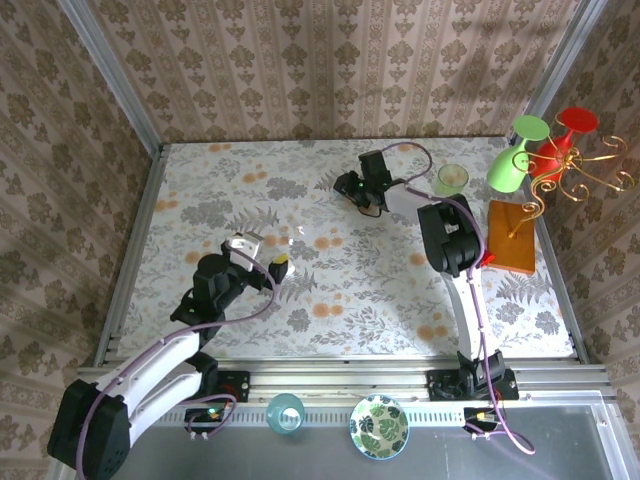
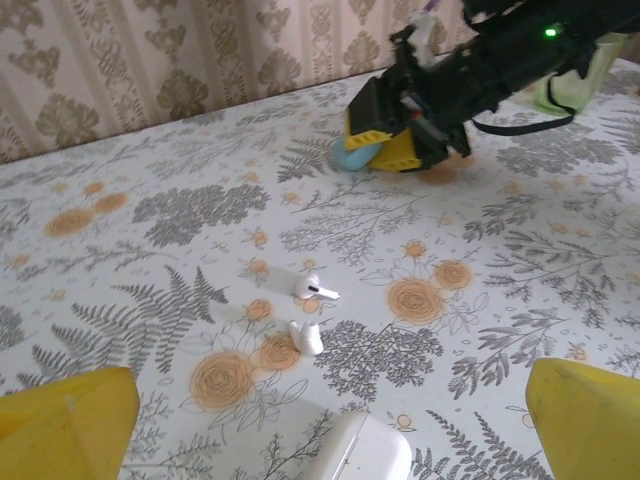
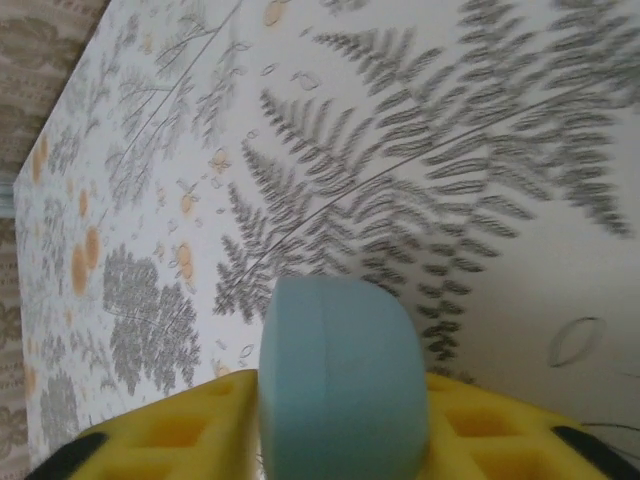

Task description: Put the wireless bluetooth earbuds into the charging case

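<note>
left wrist: earbuds (image 2: 316, 290) near case (image 2: 360, 452); teal lump (image 2: 352, 156) between right fingers (image 2: 372, 116)

Desk (image 1: 200, 200): surface printed with grey ferns and orange flowers. Patterned wallpaper walls (image 1: 300, 60) enclose it at 9, 12 and 3 o'clock.

Pale blue lump (image 3: 340, 385): rounded, toward 12 o'clock; contact with the desk cannot be determined.

Pale green cup (image 1: 451, 179): upright, at 1 o'clock.

Orange wooden board (image 1: 513, 237): at 2 o'clock, carrying a gold wire stand (image 1: 585, 180). A lime-green goblet (image 1: 515, 160) and a red goblet (image 1: 565, 140) sit tilted at the stand.

Metal ledge (image 1: 560, 420): at 6 o'clock. It carries a teal cup (image 1: 286, 412), with a leaf-patterned bowl (image 1: 379, 426) just beside it at the cup's 3 o'clock.
</note>
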You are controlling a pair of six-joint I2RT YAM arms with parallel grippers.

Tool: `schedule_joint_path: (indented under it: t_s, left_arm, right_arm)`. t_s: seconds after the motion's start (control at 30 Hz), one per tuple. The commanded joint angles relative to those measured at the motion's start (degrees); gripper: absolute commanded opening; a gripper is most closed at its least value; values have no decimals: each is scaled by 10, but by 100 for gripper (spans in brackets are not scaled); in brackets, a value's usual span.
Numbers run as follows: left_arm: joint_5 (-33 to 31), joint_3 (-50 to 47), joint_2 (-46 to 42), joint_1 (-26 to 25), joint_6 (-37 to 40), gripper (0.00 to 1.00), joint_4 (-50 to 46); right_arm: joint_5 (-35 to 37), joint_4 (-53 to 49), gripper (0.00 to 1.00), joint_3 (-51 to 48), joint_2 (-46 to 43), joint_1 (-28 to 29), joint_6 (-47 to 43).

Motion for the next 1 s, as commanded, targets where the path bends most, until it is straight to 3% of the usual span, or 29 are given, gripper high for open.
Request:
schedule_joint_path:
  t_s: [0.0,0.13,0.3,0.4,0.47,0.7,0.97]
  left_arm:
    - [-38,21,9,10,-56,100,-29]
    - [-77,52,26,32,-95,100,-90]
    - [-103,69,26,38,-130,100,-132]
    - [-125,84,33,59,-212,100,-181]
    - [-108,90,41,81,-245,100,-199]
    - [-101,113,47,91,-268,100,-254]
    - [-106,175,109,99,-310,100,-383]
  right_arm:
    - [26,-41,56,-10,-12,-2,-25]
    - [43,-22,77,-80,-73,-2,-41]
    - [55,21,88,-200,-170,-1,-59]
    - [54,46,89,-274,-230,2,-78]
    - [54,49,89,-313,-267,9,-97]
    - [50,52,90,-424,-379,52,-173]
    - [76,-10,90,-427,-406,135,-246]
